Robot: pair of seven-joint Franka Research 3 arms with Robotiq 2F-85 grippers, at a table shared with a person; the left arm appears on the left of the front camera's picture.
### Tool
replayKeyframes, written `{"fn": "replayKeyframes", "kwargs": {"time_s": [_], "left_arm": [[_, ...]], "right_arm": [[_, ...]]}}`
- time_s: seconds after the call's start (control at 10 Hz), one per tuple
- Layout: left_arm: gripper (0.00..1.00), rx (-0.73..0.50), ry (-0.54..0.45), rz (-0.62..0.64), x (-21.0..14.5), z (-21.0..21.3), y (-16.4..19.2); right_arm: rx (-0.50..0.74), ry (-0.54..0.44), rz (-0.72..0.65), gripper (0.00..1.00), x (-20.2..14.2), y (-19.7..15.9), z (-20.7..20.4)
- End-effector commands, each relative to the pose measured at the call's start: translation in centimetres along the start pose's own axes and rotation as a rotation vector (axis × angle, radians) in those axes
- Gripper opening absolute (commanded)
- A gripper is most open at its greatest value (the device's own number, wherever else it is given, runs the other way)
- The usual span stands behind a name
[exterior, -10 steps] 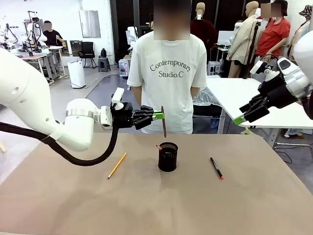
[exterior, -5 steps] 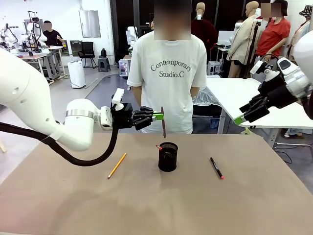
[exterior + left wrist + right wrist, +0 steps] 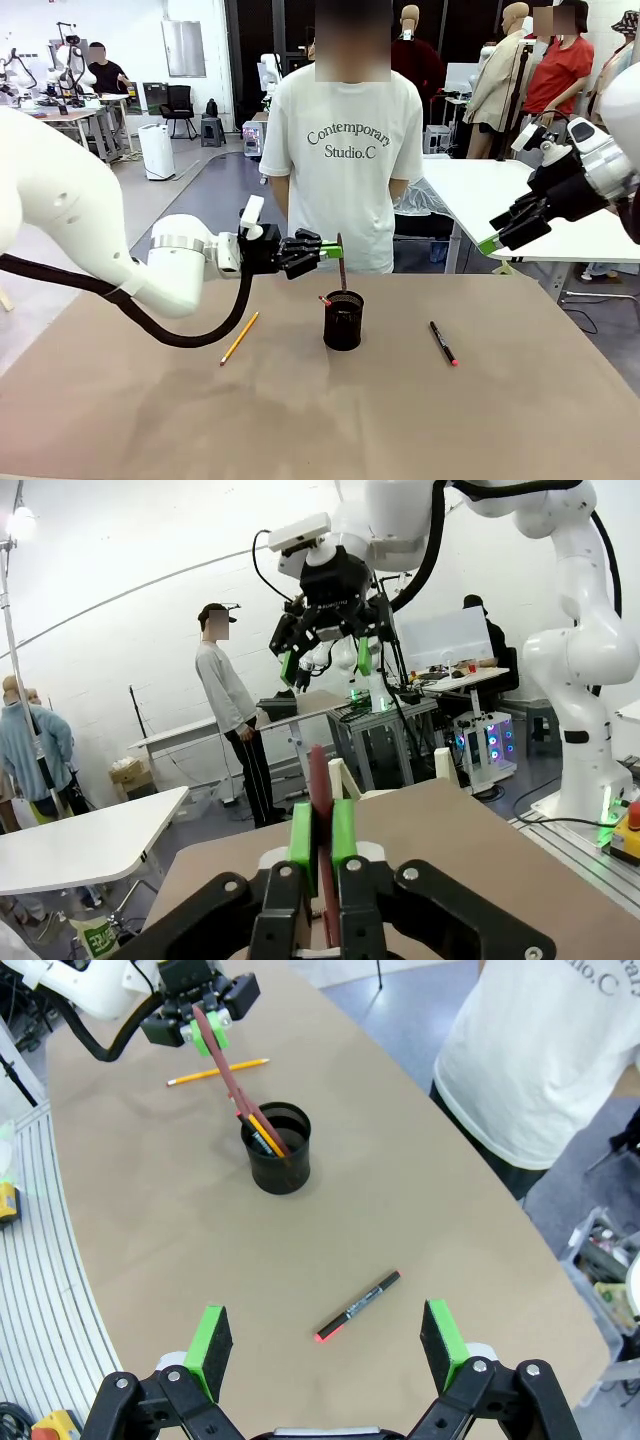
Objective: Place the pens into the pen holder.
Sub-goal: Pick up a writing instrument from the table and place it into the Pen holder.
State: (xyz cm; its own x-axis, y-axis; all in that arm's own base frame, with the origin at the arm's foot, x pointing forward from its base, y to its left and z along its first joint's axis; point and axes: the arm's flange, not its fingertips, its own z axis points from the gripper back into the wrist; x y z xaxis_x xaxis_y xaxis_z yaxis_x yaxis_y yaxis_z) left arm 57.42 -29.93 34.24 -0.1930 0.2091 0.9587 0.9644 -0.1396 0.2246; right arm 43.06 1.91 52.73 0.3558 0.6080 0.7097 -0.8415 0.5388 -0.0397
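Note:
My left gripper (image 3: 325, 250) is shut on the dull reddish-brown pen (image 3: 341, 268), which hangs nearly upright with its lower end at the mouth of the black mesh pen holder (image 3: 343, 325). In the left wrist view the pen (image 3: 316, 770) stands between the green pads (image 3: 300, 832). Another pen (image 3: 265, 1136) leans inside the holder (image 3: 281, 1167). On the table lie the yellow-orange pencil (image 3: 239, 338), left of the holder, and the black marker with red tip (image 3: 443, 343), to its right. My right gripper (image 3: 490, 243) hangs open high at the right, well above the marker (image 3: 357, 1307).
A person in a white T-shirt (image 3: 345, 150) stands at the far edge of the brown table (image 3: 320, 420), right behind the holder. A white table (image 3: 520, 200) stands at the back right.
My left gripper has moved down and slightly right, lowering the reddish-brown pen until its lower end reaches the holder's mouth. The right arm has not moved.

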Motion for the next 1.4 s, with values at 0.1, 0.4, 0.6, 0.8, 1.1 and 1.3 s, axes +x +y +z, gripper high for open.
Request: {"fn": "replayKeyframes", "kwargs": {"time_s": [0.1,0.4,0.6,0.8,1.1,1.3], "left_arm": [[0.0,-0.028,0.013,-0.02,-2.8,-0.7,1.9],[0.07,-0.039,0.023,0.016,-4.3,-0.8,2.7],[0.46,-0.033,0.024,0.026,-4.4,-0.9,2.7],[0.84,-0.032,0.029,0.036,-4.3,-0.9,2.7],[1.0,-0.043,0.049,0.045,-3.7,-1.2,2.4],[1.0,-0.059,0.075,0.049,-3.1,-1.2,2.4]], "right_arm": [[0.007,-0.029,0.0,1.0,0.1,-0.1,0.0],[0.007,-0.029,0.0,1.0,0.1,-0.1,0.0],[0.007,-0.029,0.0,1.0,0.1,-0.1,0.0],[0.007,-0.029,0.0,1.0,0.1,-0.1,0.0],[0.007,-0.029,0.0,1.0,0.1,-0.1,0.0],[0.007,-0.029,0.0,1.0,0.1,-0.1,0.0]]}}
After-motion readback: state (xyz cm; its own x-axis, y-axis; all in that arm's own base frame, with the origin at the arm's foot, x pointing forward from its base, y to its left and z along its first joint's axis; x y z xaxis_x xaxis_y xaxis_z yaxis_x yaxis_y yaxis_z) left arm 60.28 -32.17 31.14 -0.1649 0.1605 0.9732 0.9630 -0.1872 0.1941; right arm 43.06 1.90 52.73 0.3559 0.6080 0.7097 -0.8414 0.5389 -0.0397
